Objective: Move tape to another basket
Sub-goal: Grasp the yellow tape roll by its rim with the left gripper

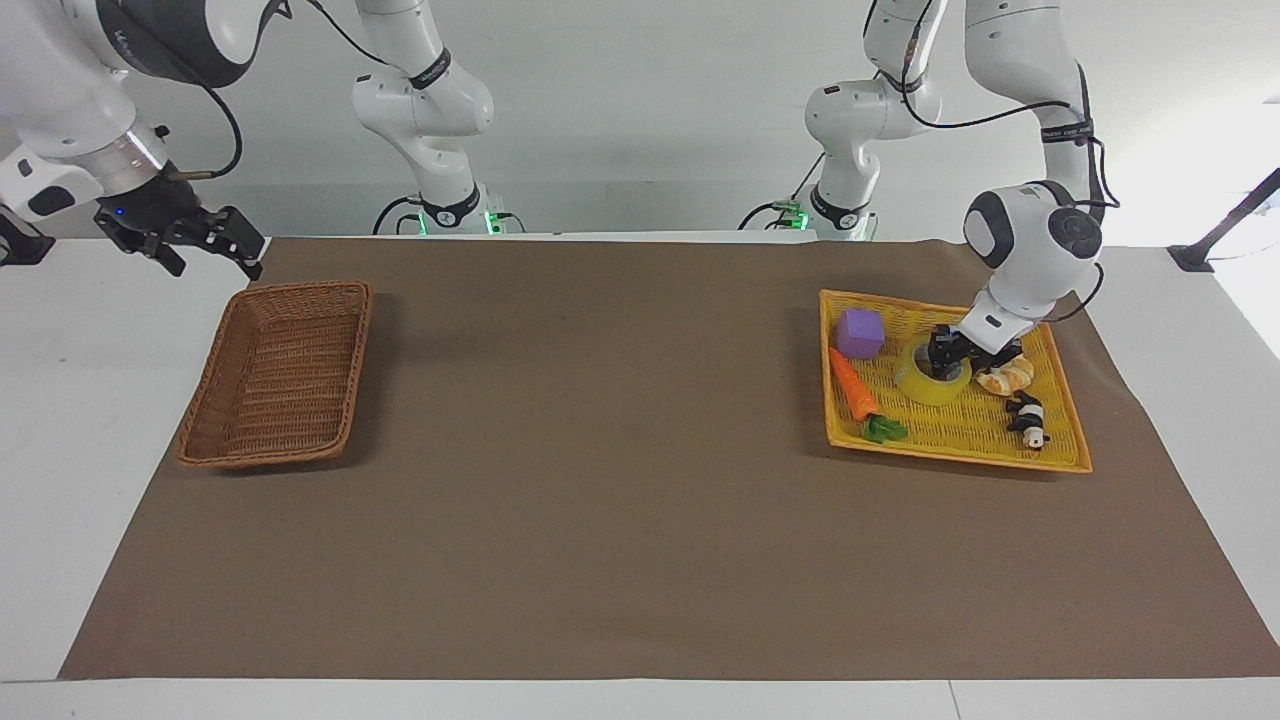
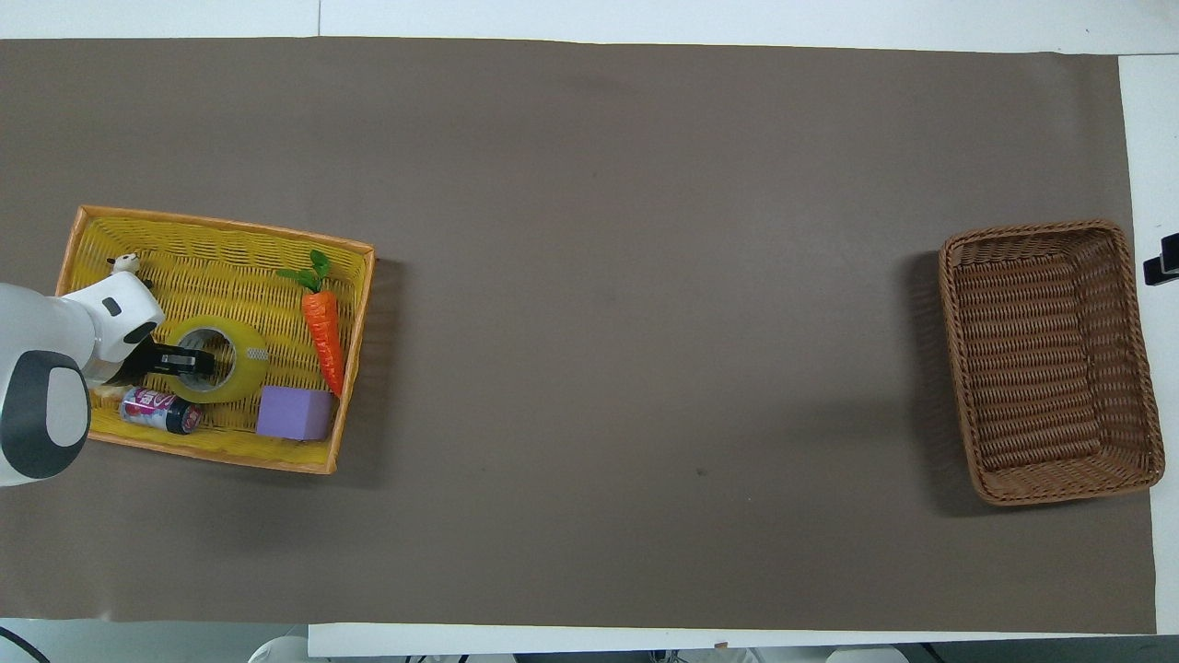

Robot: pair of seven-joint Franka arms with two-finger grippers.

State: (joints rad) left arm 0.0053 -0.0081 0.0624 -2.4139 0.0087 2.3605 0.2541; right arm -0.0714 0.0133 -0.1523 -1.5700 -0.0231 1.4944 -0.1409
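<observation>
plain white wall up top, kinda bright toward one corner. white table with a big brown mat spread over most of it, white edges showing round the sides. a dark bracket thing sits at the table's edge. light's even and soft.

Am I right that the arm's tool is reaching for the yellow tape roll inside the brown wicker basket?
Not quite: the tape roll the left tool is reaching for sits in the yellow tray, beside the carrot. The brown wicker basket holds nothing, as the overhead view shows.
</observation>
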